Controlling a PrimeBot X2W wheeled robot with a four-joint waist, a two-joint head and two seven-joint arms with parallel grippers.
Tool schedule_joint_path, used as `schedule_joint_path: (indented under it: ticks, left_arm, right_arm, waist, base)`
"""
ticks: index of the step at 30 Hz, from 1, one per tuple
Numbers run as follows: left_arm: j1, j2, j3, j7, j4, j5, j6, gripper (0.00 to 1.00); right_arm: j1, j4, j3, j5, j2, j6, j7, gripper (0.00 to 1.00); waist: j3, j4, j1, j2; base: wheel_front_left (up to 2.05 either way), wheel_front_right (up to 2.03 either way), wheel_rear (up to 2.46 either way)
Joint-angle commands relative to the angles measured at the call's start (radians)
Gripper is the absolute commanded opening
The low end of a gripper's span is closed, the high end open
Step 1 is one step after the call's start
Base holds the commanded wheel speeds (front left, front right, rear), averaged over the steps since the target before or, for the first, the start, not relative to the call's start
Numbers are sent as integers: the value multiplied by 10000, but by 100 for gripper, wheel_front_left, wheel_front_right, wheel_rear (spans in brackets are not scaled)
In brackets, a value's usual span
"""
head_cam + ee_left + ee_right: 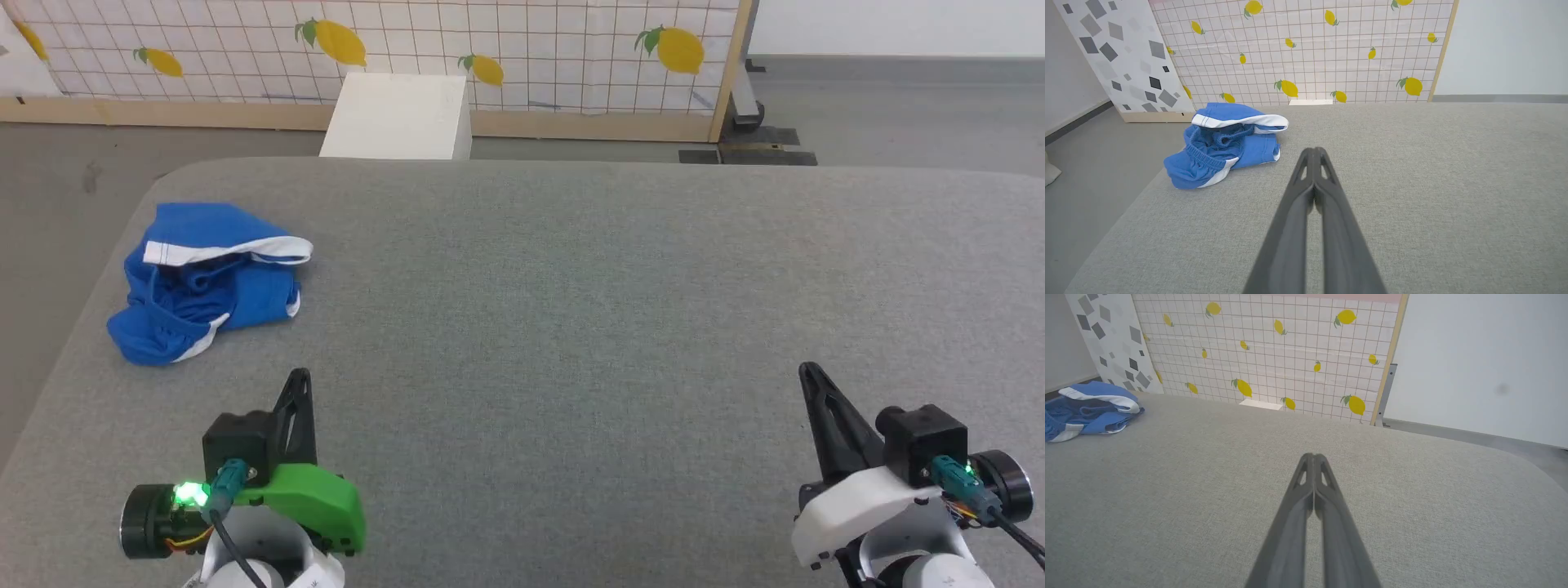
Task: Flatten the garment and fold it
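The shorts (208, 278) lie in a crumpled blue heap at the upper left of the head view, close to the left edge of the grey padded table (571, 310). A white-trimmed hem is flopped over the top and the gathered waistband faces the robot; any print is hidden in the folds, as far as I can tell. Nothing of the task looks started: this is the step before flattening, and the next move calls for a reach to the heap, jaws parted, to take an edge and spread it out toward the table's middle.

The left gripper (300, 376) sits at the lower left, just below the shorts but apart from them, fingers pressed together and empty. The right gripper (808, 371) sits at the lower right, well apart from the shorts, likewise clenched on nothing. Behind the table stand a white box (400, 114) and a lemon-patterned screen (522, 49).
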Motion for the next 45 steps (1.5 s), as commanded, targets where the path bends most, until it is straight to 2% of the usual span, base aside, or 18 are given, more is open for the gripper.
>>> schedule_joint_path:
  ticks: [1,33,34,45]
  left_arm:
    - [120,-49,26,14,-26,129,-11,0]
    - [120,-49,26,14,-26,129,-11,0]
    - [0,0,-2,0,0,0,0,100]
    - [8,3,-25,0,4,-49,1,100]
  right_arm:
    - [-186,-35,12,-60,32,-13,-1,0]
    - [-186,-35,12,-60,32,-13,-1,0]
    - [0,0,-2,0,0,0,0,100]
    - [-5,3,-6,-4,-11,-1,-8,100]
  waist:
    - [0,0,0,0]
    - [0,0,0,0]
    - [0,0,0,0]
    - [-1,-2,0,0]
  base:
    - [0,0,0]
    - [0,0,0]
    - [0,0,0]
    - [0,0,0]
